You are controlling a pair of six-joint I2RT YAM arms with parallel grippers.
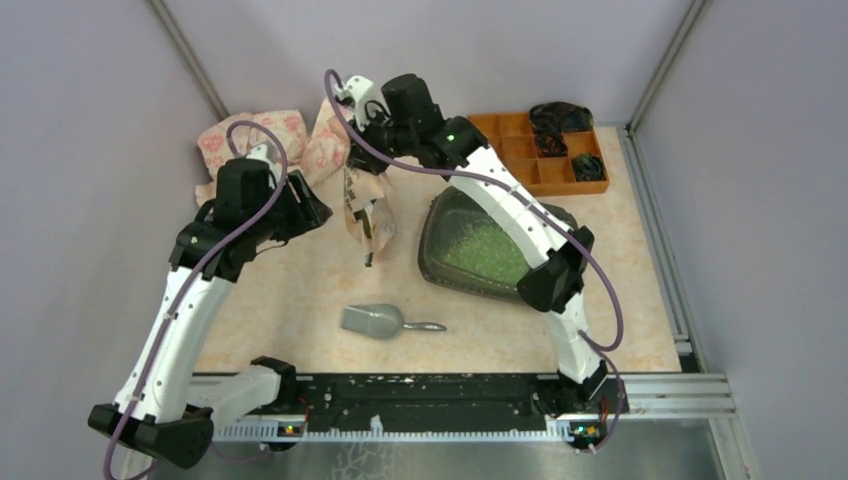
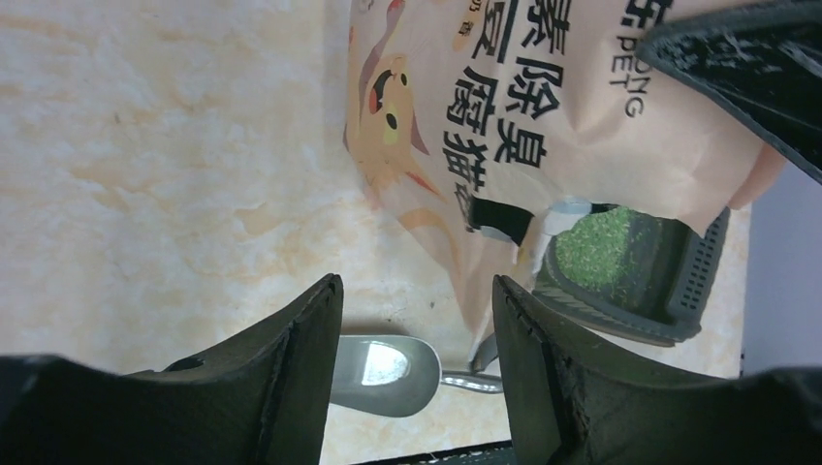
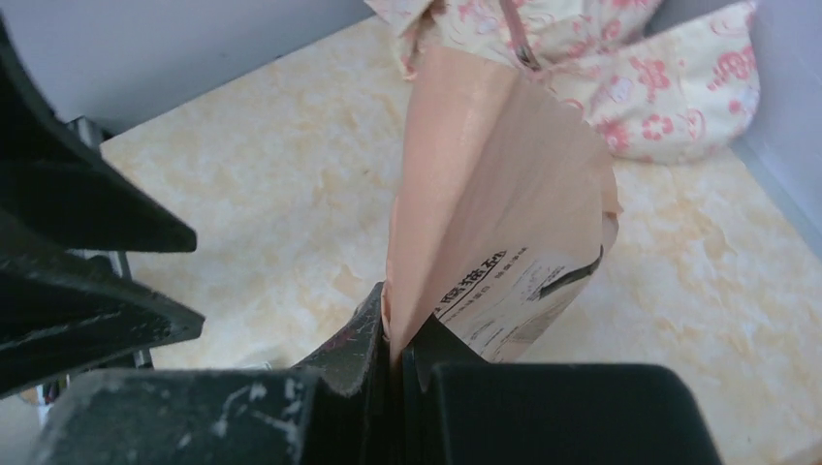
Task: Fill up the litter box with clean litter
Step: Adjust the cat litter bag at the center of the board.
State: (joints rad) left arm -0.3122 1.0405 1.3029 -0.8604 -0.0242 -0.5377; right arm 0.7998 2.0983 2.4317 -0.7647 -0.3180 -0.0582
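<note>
Top view: my right jaws are closed flat on the upper edge of a peach-orange printed paper bag (image 1: 368, 215). The bag hangs just left of the litter box (image 1: 437, 270). Whether the bag's lower end touches the surface (image 1: 290, 300) cannot be told. The clean litter (image 1: 480, 250) lies as a green grainy layer inside the box. My right arm (image 1: 520, 215) crosses the box and hides much of its right side and part of its far rim. A grey scoop (image 1: 375, 320) lies apart from the box, nearer my bases. An orange organiser tray (image 1: 530, 150) sits behind the box; its dark contents are too small to identify.

Left wrist view: my left jaws stand wide apart with nothing between them, near the bag (image 2: 504, 116) but not touching it. The bag covers one corner of the litter box (image 2: 679, 281), so only a patch of clean litter (image 2: 596, 247) shows. The scoop (image 2: 388, 373) is partly cut off by my fingers.

Right wrist view: the bag (image 3: 485, 194) is pinched at its fold and its mouth is not visible. Floral cloth (image 3: 669, 87) lies beyond it.
</note>
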